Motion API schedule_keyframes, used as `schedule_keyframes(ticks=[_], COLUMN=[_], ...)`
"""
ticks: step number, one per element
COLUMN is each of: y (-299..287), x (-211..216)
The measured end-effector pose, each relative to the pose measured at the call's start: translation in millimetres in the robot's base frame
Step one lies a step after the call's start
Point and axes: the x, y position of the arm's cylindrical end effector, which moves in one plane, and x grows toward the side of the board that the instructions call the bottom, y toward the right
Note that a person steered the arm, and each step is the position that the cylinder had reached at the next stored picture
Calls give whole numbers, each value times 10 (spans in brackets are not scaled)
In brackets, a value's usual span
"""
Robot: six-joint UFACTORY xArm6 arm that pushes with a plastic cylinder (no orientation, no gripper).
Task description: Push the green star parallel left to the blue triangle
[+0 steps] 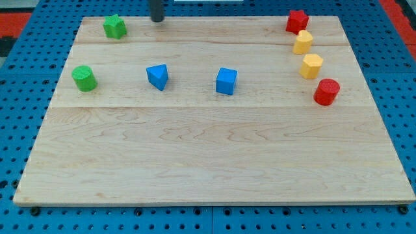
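We see our tip (157,20) at the top of the frame, a little left of the middle, just at the far edge of the wooden counter (214,162). We have no jaws here, only the dark rod, so it holds nothing.

The green star (115,26) lies in the upper left of the frame, near our tip but apart from it, on its left side. Below the star, at the left edge, stands a green cylinder (84,78). The blue triangle (157,76) is right of this cylinder, almost straight under our tip, and a blue cube (226,80) follows further right.

In the upper right a red star (297,21), two yellow blocks (303,42) (312,65) and a red cylinder (326,91) make a slanting line downward.
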Motion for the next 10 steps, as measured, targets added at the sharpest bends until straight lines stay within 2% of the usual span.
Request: schedule_keyframes(ticks=[1, 2, 3, 4, 5, 8, 10], y=[-837, -1023, -592, -437, -397, -269, -305], x=[-3, 95, 283, 91, 695, 1359, 1567])
